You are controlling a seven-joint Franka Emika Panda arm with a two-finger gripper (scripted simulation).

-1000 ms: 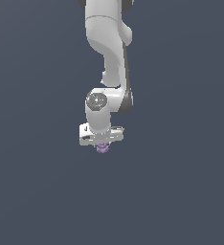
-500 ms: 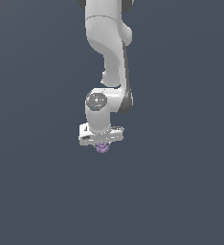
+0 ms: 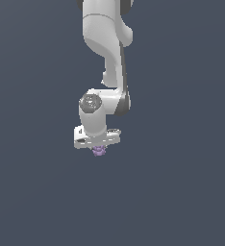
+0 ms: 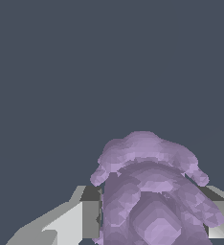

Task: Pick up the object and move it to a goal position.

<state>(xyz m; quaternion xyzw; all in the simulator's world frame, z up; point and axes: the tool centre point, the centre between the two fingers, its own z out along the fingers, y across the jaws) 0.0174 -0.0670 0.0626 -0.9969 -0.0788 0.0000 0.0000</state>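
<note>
The pincer (image 3: 100,148) is clamped on the lumpy pale purple object (image 3: 99,152), which protrudes just below the white arm (image 3: 107,53); no writing is legible.

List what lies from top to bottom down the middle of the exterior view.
White robot arm → round grey-capped wrist joint → white gripper → small lumpy pale purple object, which the wrist view shows sitting between the gripper's fingers.
</note>
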